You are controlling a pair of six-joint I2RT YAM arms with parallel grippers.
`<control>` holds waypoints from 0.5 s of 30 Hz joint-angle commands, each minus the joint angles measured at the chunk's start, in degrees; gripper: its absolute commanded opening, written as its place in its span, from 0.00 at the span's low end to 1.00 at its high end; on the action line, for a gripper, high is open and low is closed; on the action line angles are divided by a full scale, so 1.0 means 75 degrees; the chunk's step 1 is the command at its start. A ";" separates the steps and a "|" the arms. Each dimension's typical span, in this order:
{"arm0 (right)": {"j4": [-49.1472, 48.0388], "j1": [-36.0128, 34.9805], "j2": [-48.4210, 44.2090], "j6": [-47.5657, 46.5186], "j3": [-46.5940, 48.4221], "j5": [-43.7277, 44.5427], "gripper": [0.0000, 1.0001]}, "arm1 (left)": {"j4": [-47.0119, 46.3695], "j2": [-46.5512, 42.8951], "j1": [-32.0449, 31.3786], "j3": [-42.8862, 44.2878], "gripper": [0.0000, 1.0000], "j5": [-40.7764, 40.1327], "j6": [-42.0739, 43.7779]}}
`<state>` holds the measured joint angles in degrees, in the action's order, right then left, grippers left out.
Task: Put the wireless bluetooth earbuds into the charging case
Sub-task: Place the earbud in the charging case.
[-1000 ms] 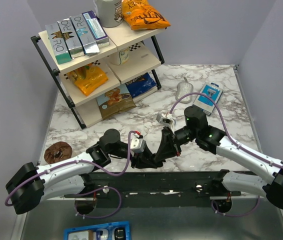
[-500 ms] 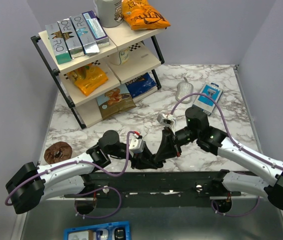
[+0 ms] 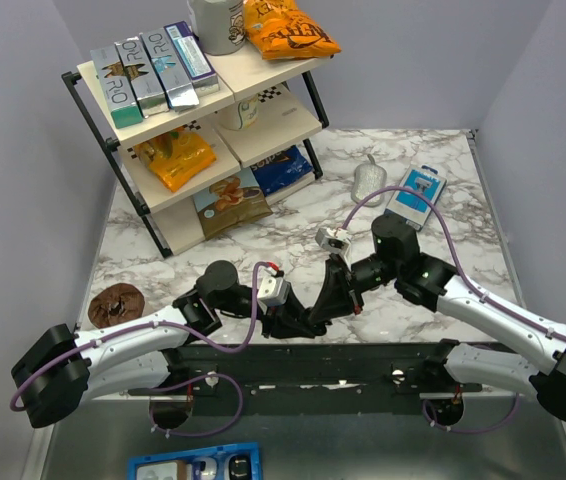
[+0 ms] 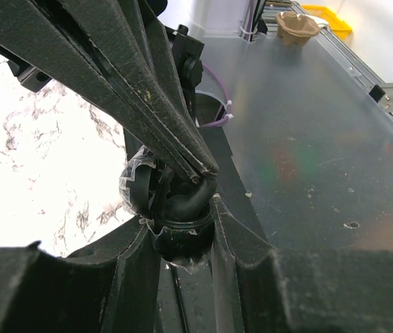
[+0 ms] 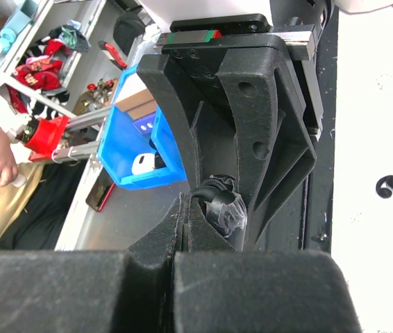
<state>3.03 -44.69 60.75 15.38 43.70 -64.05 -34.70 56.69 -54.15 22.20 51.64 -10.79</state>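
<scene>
Counter [image 3: 263, 235]: white marble with grey veins.

1. Near left corner: round, brown, cookie-like disc [image 3: 115, 303], lying flat.
2. Far left corner: three-tier, cream-coloured shelf rack on a black frame [image 3: 98, 105]. It carries upright cartons, orange and blue snack bags and a white mug.
3. Near edge, middle: left claw [image 3: 287, 322], clamped on a round black charging case wrapped in crinkled clear film [image 4: 180, 234]. One finger sits on each side of the case.
4. Just above the case mouth: a tiny, glossy black, curved earbud [image 4: 191, 198], touching the case top.
5. Right claw [image 5: 182, 208]: fingers pressed flat together, slanting down from the right with the tip on the earbud. Whether the tip pinches the bud cannot be told.
6. Beyond both claws: small black curled piece [image 5: 389, 186], lying loose on the bare marble, apart from the case.
7. Toward the far right corner: clear, rounded plastic shell [image 3: 368, 180], and beside it a blue-and-white retail card pack [image 3: 418, 194].
</scene>
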 commanded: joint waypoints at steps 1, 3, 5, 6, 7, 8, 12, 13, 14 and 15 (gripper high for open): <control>0.0370 -0.0007 0.0103 -0.0187 0.0032 0.0677 0.01 | -0.0682 -0.0082 -0.0139 0.0017 0.00 0.0217 -0.0003; 0.0463 -0.0007 0.0103 -0.0210 0.0079 0.0770 0.03 | -0.0682 -0.0093 -0.0139 0.0017 0.00 0.0193 -0.0003; 0.0557 -0.0007 0.0080 -0.0234 0.0138 0.0875 0.05 | -0.0682 -0.0105 -0.0139 0.0005 0.00 0.0170 -0.0003; 0.0592 -0.0007 0.0080 -0.0245 0.0161 0.0888 0.06 | -0.0682 -0.0105 -0.0128 -0.0018 0.00 0.0158 -0.0015; 0.0627 -0.0007 0.0056 -0.0257 0.0173 0.0923 0.08 | -0.0671 -0.0105 -0.0139 -0.0018 0.00 0.0135 -0.0003; 0.0686 -0.0007 0.0044 -0.0269 0.0208 0.1027 0.10 | -0.0670 -0.0105 -0.0128 -0.0006 0.00 0.0135 0.0008; 0.0803 -0.0007 -0.0002 -0.0304 0.0278 0.1192 0.17 | -0.0647 -0.0105 -0.0151 0.0005 0.00 0.0123 0.0020; 0.0827 -0.0007 -0.0014 -0.0316 0.0302 0.1216 0.18 | -0.0647 -0.0093 -0.0139 0.0017 0.00 0.0111 0.0020; 0.0862 -0.0007 -0.0026 -0.0316 0.0313 0.1297 0.20 | -0.0647 -0.0082 -0.0139 0.0006 0.00 0.0111 0.0020; 0.0885 -0.0007 -0.0038 -0.0327 0.0337 0.1321 0.22 | -0.0647 -0.0082 -0.0139 0.0005 0.00 0.0111 0.0009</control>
<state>7.05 -44.71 60.69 14.90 44.80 -60.47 -34.63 56.69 -54.13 21.80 50.46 -10.98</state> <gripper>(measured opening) 0.187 0.376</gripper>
